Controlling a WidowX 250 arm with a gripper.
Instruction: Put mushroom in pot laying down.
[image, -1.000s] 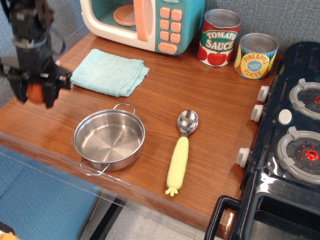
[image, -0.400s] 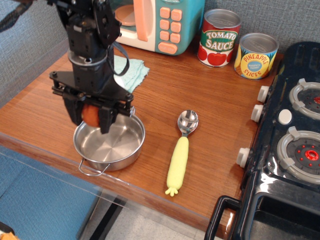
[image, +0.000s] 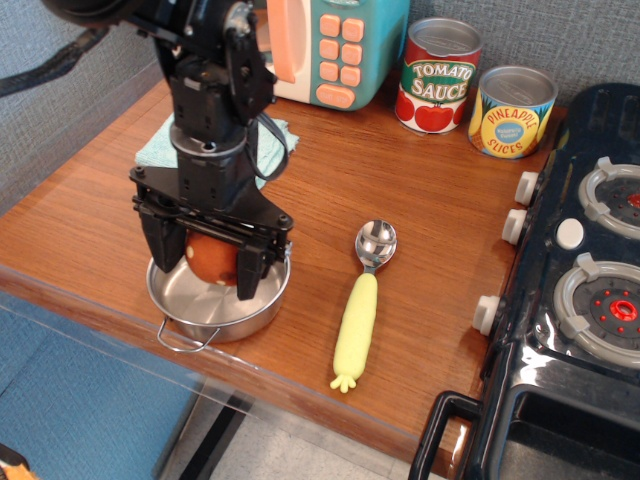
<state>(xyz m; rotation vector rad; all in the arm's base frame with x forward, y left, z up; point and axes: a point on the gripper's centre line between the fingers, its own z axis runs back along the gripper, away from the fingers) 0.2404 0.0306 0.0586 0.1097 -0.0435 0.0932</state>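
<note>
Opening to release the mushroom (image: 212, 257), my gripper (image: 205, 262) has both fingers spread around the reddish-brown cap, one on either side. From where I sit only the cap shows between them; the stem is hidden, so I cannot tell which way the mushroom's long axis runs.

The gripper hangs straight over the pot (image: 215, 298), its fingertips down inside the rim, toward the 12 o'clock half of the bowl. That is the relation this move depends on: the mushroom is already above the steel floor with the pot directly beneath, so I judge the release will land it inside. Whether it ends up lying on its side I cannot promise from this view.

Against the picture from a second ago, the arm has come a long way: it was out past the pot's 9 to 10 o'clock side, over bare wood beside the blue cloth (image: 155, 150). In the nearer picture it was over the pot's 10 o'clock rim and higher; now it sits lower and more central. The pot, the yellow-handled spoon (image: 360, 305) at its 3 o'clock, and the cans have not shifted.
</note>
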